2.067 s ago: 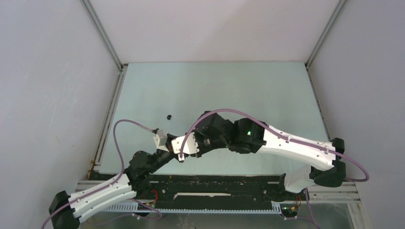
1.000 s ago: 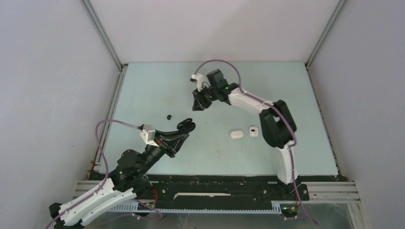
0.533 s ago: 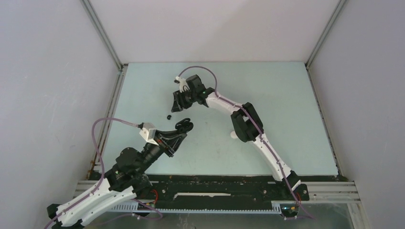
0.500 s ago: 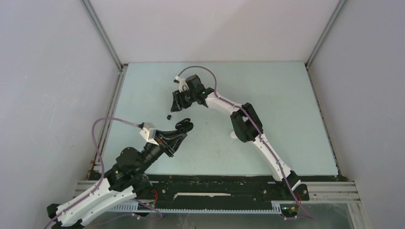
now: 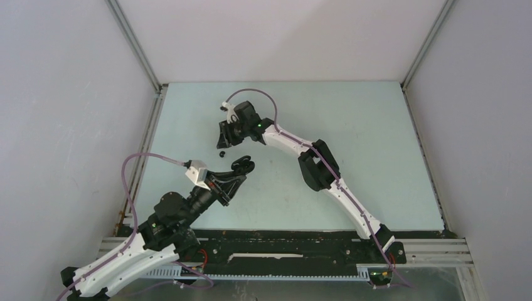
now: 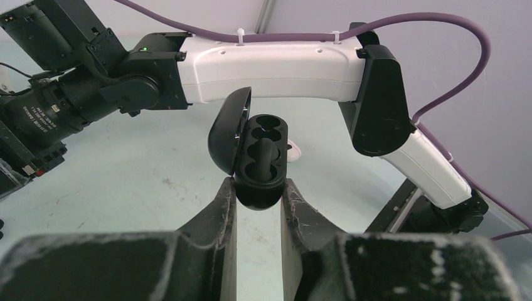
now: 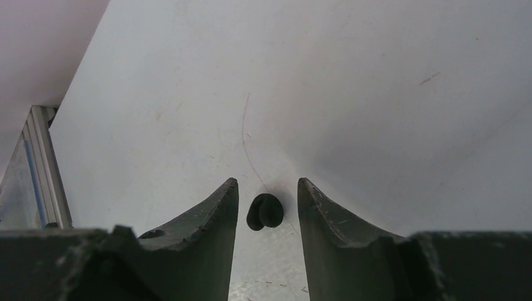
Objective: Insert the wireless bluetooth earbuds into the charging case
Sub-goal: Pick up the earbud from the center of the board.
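Note:
A black charging case (image 6: 260,164) with its lid (image 6: 224,135) hinged open is held above the table, and my left gripper (image 6: 258,188) is shut on its lower end. From above the case (image 5: 242,166) shows left of centre. One small black earbud (image 7: 264,211) lies on the table between the fingers of my right gripper (image 7: 268,183), which is open with a gap on each side of it. In the top view the earbud (image 5: 221,152) sits just below the right gripper (image 5: 225,140). One of the case's two sockets seems to hold a black earbud.
The right arm (image 5: 326,175) reaches diagonally across the table's middle. A small white object (image 6: 293,149) shows behind the black case. A metal rail (image 5: 143,164) runs along the table's left edge, well to the left of the earbud.
The right arm has swung left across the table and come down over the black earbud, its fingers now astride it. The left gripper and the case have shifted a little to the left.

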